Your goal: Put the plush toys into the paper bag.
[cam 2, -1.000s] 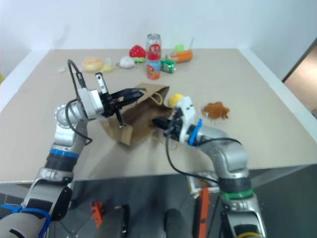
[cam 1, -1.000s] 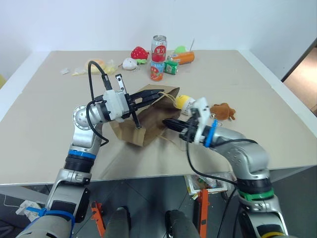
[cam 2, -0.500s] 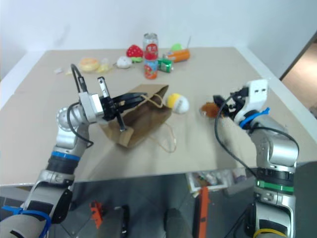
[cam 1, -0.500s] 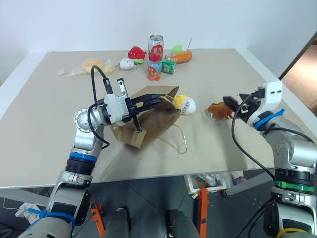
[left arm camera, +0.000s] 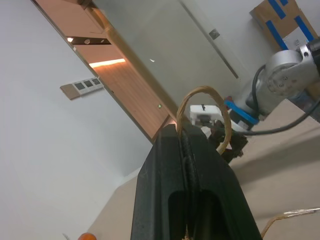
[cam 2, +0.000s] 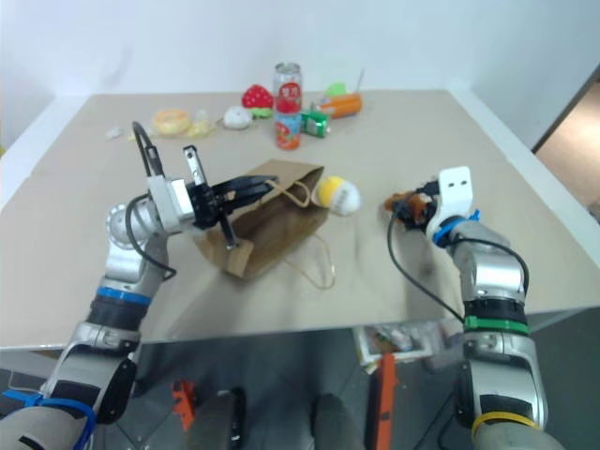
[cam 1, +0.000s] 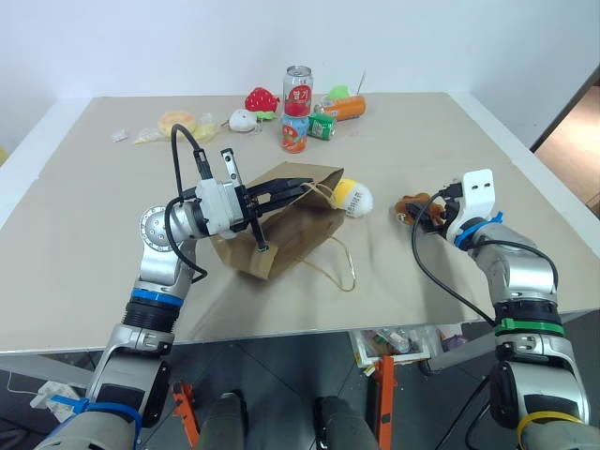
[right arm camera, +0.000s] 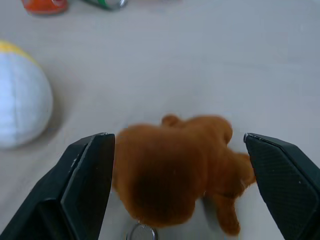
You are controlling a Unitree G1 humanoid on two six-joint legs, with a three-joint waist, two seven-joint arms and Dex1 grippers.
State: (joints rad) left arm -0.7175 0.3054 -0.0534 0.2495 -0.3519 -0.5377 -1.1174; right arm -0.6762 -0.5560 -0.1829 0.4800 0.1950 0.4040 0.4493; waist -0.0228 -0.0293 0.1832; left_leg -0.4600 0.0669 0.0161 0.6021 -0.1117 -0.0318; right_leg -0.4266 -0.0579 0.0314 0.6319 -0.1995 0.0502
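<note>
bare table around brown toy, egg toy blocking bag mouth

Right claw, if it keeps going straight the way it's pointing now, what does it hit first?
Most likely the brown plush animal. The right claw stands open with the toy lying on the table between its two fingers, straight ahead. How much gap remains is hard to judge.

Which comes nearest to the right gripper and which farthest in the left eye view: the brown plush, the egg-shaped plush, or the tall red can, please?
1. Brown plush, right at the right gripper.
2. Egg-shaped plush, by the paper bag's mouth.
3. Tall red can, at the table's far edge.
</note>
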